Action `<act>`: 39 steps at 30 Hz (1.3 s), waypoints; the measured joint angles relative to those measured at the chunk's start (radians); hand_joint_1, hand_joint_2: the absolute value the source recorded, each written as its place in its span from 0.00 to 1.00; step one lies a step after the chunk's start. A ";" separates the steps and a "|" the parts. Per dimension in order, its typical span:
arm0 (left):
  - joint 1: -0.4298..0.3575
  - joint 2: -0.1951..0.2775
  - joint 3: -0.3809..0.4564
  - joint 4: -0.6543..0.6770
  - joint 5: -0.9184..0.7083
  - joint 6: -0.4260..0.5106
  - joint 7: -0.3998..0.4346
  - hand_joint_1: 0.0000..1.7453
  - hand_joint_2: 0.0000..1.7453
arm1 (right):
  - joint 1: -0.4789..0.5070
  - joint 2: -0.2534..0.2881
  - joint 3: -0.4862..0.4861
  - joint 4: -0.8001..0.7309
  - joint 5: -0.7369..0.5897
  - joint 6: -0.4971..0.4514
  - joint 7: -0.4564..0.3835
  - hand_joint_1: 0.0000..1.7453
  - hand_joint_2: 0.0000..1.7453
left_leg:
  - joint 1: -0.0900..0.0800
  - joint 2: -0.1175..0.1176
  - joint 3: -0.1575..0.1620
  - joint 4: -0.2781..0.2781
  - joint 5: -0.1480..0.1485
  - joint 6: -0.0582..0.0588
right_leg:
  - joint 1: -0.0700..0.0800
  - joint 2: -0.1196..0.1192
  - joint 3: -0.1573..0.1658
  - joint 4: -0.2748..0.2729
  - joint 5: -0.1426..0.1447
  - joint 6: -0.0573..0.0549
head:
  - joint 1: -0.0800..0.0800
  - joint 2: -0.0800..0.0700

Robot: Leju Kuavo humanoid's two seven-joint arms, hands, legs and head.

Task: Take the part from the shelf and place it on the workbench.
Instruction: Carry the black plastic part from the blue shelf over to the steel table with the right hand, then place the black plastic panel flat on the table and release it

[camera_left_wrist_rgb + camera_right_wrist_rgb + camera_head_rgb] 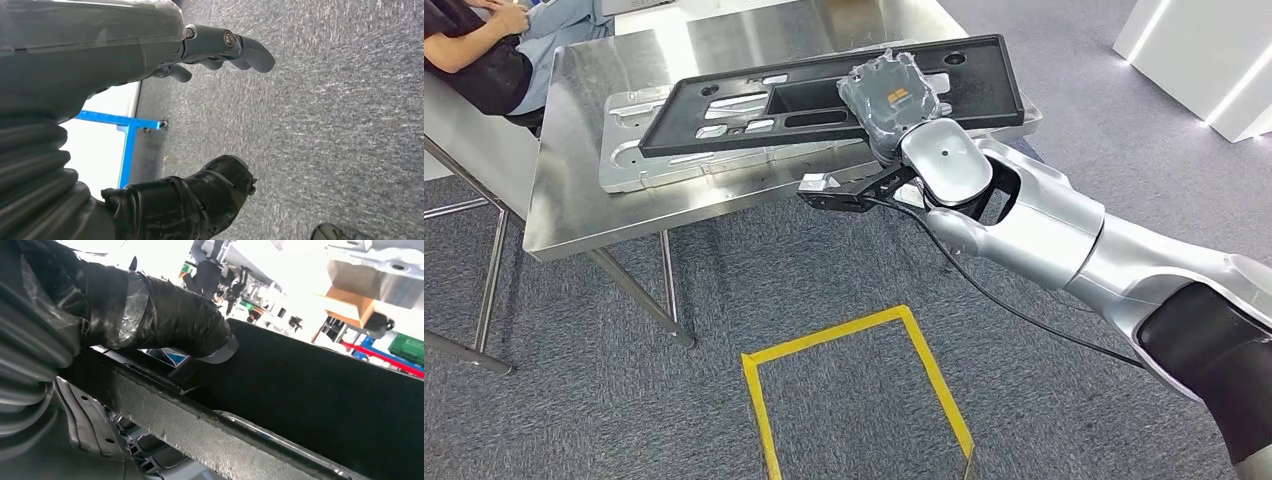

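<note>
A long black flat part point(754, 105) with cut-outs hangs tilted over the steel workbench point(584, 200), held at its right half by my right hand point(892, 100). Below it on the bench lies a silver part point(624, 160) of like shape. In the right wrist view my taped thumb point(165, 315) presses on the black part point(320, 405), whose edge runs across the picture. My left hand point(220, 47) hangs over the grey carpet, fingers loosely curled, holding nothing.
A seated person point(484, 50) is at the bench's far left corner. Yellow tape point(854, 360) marks a square on the carpet before the bench. White units point(1204, 60) stand at the far right. A blue frame point(125, 135) shows in the left wrist view.
</note>
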 joint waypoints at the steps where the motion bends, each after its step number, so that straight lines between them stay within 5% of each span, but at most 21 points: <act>1: 0.000 0.000 0.000 0.000 0.000 0.000 0.000 0.00 1.00 | 0.002 0.000 0.001 0.000 0.000 0.000 0.000 1.00 1.00 | 0.000 0.000 -0.006 -0.004 0.019 0.002 | 0.002 0.000 0.005 0.000 -0.003 0.000 | 0.000 0.000; 5: 0.001 0.003 0.000 0.000 0.000 0.000 0.000 0.00 1.00 | -0.001 0.000 0.002 0.001 0.000 0.000 -0.001 1.00 1.00 | -0.012 0.001 0.092 -0.234 0.144 0.036 | 0.008 0.002 0.023 -0.003 -0.016 0.003 | 0.001 0.000; 8: -0.001 0.007 0.000 0.000 0.000 0.000 -0.001 0.00 1.00 | -0.001 0.000 0.002 0.002 0.000 -0.001 -0.002 1.00 1.00 | -0.022 0.001 0.114 -0.277 0.142 0.048 | 0.005 0.002 0.024 -0.009 -0.018 0.018 | 0.000 0.000; 11: 0.001 0.008 0.000 0.000 0.000 0.000 -0.001 0.00 1.00 | -0.002 0.000 0.002 0.003 0.000 -0.001 -0.002 1.00 1.00 | -0.012 0.003 0.135 -0.303 0.146 0.054 | 0.005 0.001 0.006 0.032 -0.045 0.033 | 0.002 0.000; 14: -0.001 0.007 0.001 0.000 0.000 0.000 0.000 0.00 1.00 | -0.002 0.000 0.002 0.005 0.000 -0.002 -0.002 1.00 1.00 | -0.008 0.005 0.145 -0.306 0.141 0.061 | 0.003 0.002 -0.089 0.201 -0.111 0.041 | 0.003 0.000; 16: -0.003 0.007 0.001 0.000 0.000 0.000 -0.001 0.00 1.00 | 0.003 0.000 0.002 0.006 0.000 -0.002 -0.003 1.00 1.00 | -0.007 0.003 0.147 -0.297 0.131 0.060 | -0.001 0.001 -0.132 0.250 -0.102 0.047 | 0.003 0.000; 20: 0.000 0.007 0.001 0.000 0.000 0.000 -0.001 0.00 1.00 | 0.001 0.000 0.003 0.007 0.000 -0.002 -0.003 1.00 1.00 | -0.005 -0.002 0.147 -0.261 0.096 0.044 | -0.007 0.000 -0.059 0.053 0.019 0.047 | 0.002 0.000; 26: 0.000 0.006 0.001 0.000 0.000 0.000 -0.001 0.00 1.00 | 0.001 0.001 0.003 0.008 0.001 -0.002 -0.003 1.00 1.00 | -0.004 -0.001 0.136 -0.233 0.070 0.018 | -0.006 0.000 -0.032 0.012 0.014 0.019 | -0.002 0.000; 29: 0.000 0.006 0.001 0.000 0.000 0.000 -0.001 0.00 1.00 | 0.000 0.002 0.004 0.008 0.003 -0.002 -0.003 1.00 1.00 | 0.000 0.002 0.058 -0.081 0.006 0.004 | -0.009 -0.007 -0.016 0.007 0.007 0.008 | -0.005 0.000; 31: 0.000 0.006 0.001 0.000 0.000 0.000 -0.001 0.00 1.00 | 0.003 0.002 0.005 0.008 0.003 -0.002 -0.003 1.00 1.00 | 0.001 0.002 -0.004 0.014 -0.010 0.001 | -0.009 -0.013 -0.005 0.007 -0.001 0.007 | -0.005 0.000; 33: 0.001 0.006 0.001 0.000 0.000 0.000 -0.002 0.00 1.00 | 0.005 0.002 0.007 0.009 0.003 -0.003 -0.004 1.00 1.00 | 0.002 0.002 -0.001 -0.025 0.045 0.004 | -0.008 -0.018 0.008 0.007 -0.011 0.010 | -0.005 0.000; 35: 0.003 0.006 0.001 0.000 -0.001 0.004 -0.001 0.00 1.00 | 0.004 0.003 0.007 0.008 0.002 -0.005 -0.004 1.00 1.00 | 0.000 0.004 0.053 -0.155 0.121 0.012 | -0.006 -0.021 0.022 0.006 -0.020 0.015 | -0.005 0.000; 37: 0.002 0.007 0.002 0.000 -0.002 0.016 0.003 0.00 1.00 | 0.002 0.003 0.007 0.008 0.000 -0.006 -0.004 1.00 1.00 | -0.007 0.007 0.095 -0.244 0.146 0.020 | -0.004 -0.022 0.029 0.002 -0.025 0.024 | -0.004 0.000; 39: 0.001 0.007 0.002 0.000 -0.002 0.030 0.009 0.00 1.00 | 0.004 0.004 0.007 0.008 0.000 -0.006 -0.004 1.00 1.00 | -0.012 0.005 0.105 -0.262 0.140 0.026 | -0.002 -0.023 0.031 -0.004 -0.025 0.035 | -0.004 0.000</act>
